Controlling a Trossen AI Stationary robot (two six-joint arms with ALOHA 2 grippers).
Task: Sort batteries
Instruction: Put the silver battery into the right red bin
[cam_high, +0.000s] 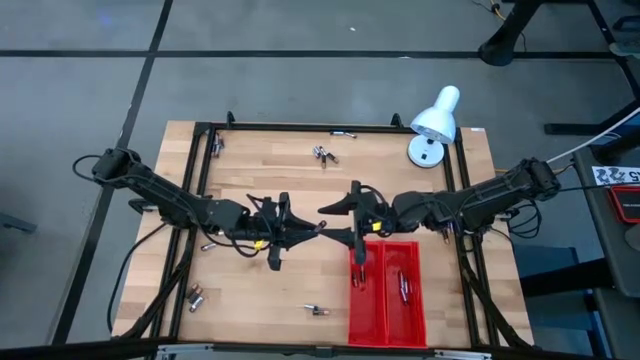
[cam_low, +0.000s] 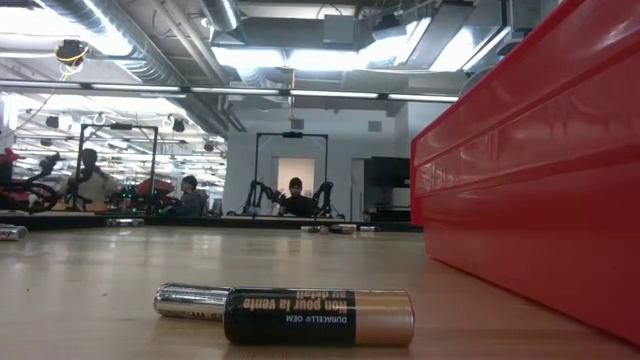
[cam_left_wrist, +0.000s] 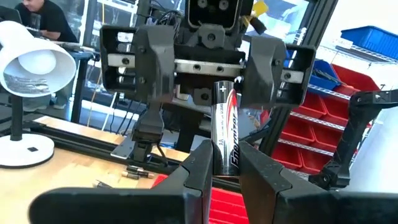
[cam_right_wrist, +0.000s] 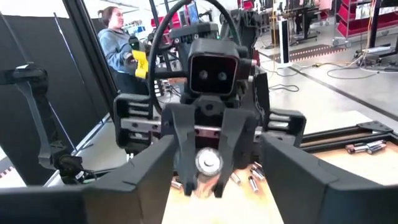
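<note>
A silver and black Energizer battery (cam_left_wrist: 226, 134) sits in my left gripper (cam_left_wrist: 224, 171), which is shut on it above the middle of the table (cam_high: 322, 230). My right gripper (cam_high: 342, 222) faces it from the right and is open wide. Its two fingers (cam_left_wrist: 148, 68) stand on either side of the battery's free end without touching it. In the right wrist view the battery's round end (cam_right_wrist: 208, 162) shows between the left gripper's fingers. Other batteries lie loose on the table (cam_high: 323, 153), (cam_high: 316, 311), (cam_high: 197, 296), and a few lie in the red tray (cam_high: 388, 290). My left gripper pinches the battery's rear part (cam_left_wrist: 225, 163) between its two fingers, which lie along the battery. It comes in about level from the table's left. The battery points out past the fingertips, plus end (cam_left_wrist: 222, 88) toward the right gripper, lifted clear of the table.
A white desk lamp (cam_high: 432, 125) stands at the far right corner. The two-compartment red tray (cam_low: 530, 170) lies near the front right. In the low view, two batteries (cam_low: 318, 316) lie close in front. A black frame rims the table. People sit in the room beyond.
</note>
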